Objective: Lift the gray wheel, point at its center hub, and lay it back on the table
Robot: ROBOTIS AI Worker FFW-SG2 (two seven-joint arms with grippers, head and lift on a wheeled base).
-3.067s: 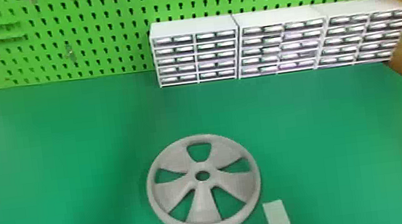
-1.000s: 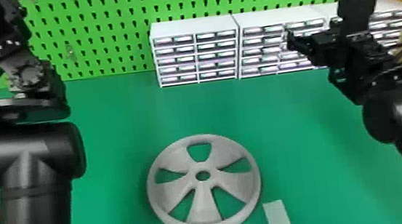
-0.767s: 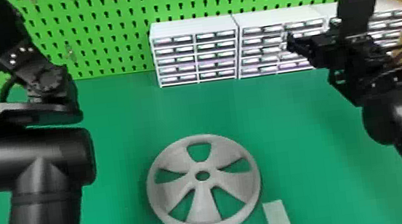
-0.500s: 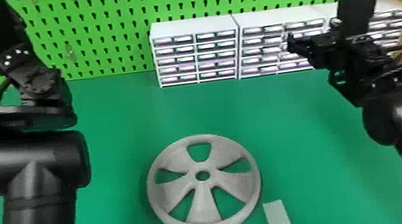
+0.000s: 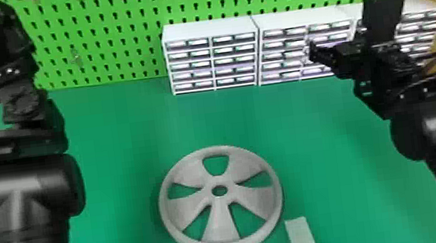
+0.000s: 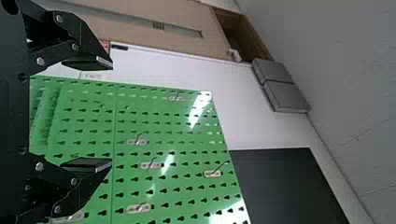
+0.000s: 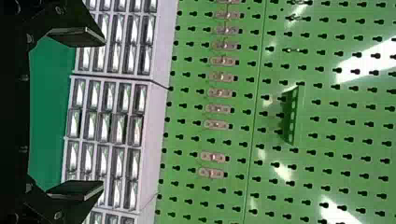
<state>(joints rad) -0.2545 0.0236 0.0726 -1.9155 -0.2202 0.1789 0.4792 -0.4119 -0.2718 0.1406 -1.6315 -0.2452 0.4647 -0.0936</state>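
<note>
Lying flat in the lower middle of the head view, the gray wheel (image 5: pixel 220 226) rests on the green table (image 5: pixel 330 137), apart from both claws, toward the lower left of the frame from the right gripper (image 7: pixel 99 112) and the lower right from the left gripper (image 6: pixel 106 113). Both claws have their fingers spread with nothing between them. Being round, the wheel offers no long axis to match, and the right gripper looks the nearer, so a reach from it would likely run down and leftward in that view.
</note>
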